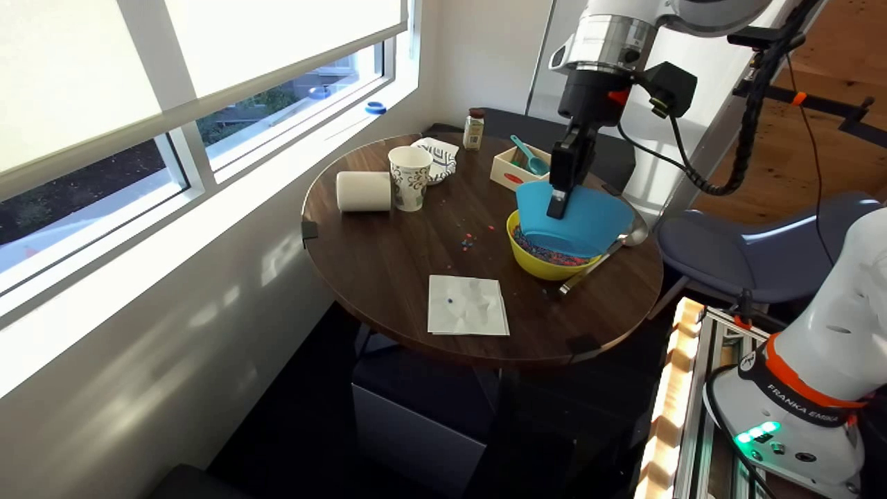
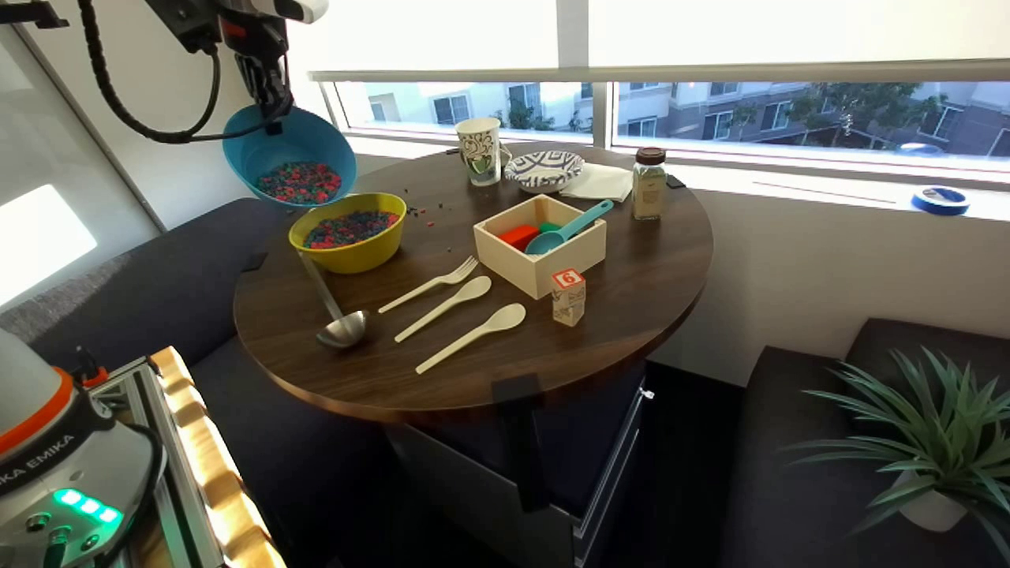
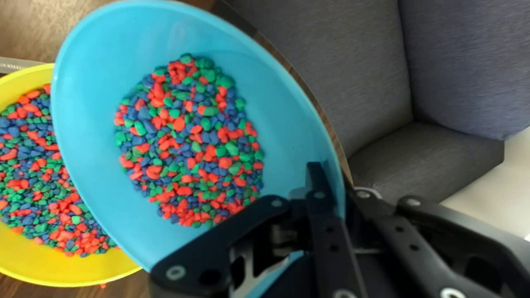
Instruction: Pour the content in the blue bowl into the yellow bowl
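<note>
— What has the claw (image 3: 335, 182) got hold of?

— The blue bowl (image 3: 95, 124). It's pinching the wall at the rim, one finger inside, one outside, so the bowl hangs under the claw, well tipped.

— And the content (image 3: 190, 145)?

— Lower than the claw, a patch of small red, blue and green pieces across the inside of that bowl. More bits (image 3: 37, 178) of the same look fill the yellow bowl (image 2: 355, 259), which stands below the claw on the table (image 2: 655, 256).

— Do the bowls touch?

— Can't tell from here. The blue one's low lip overhangs the yellow one, very near its rim.

— How much room is there around it?

— Looking down from the wrist, I see the table's edge just past the claw's outer finger, and a grey seat (image 3: 327, 62) beyond. A ladle (image 2: 345, 330) lies below the claw, right beside the yellow bowl.

— And the other way?

— Lower than the claw and off to one side, a wooden box (image 2: 513, 264) holds a turquoise scoop (image 2: 570, 229). Away from the claw, dark wood with loose bits (image 1: 467, 242) stretches between the yellow bowl and a paper cup (image 1: 409, 180).
</note>
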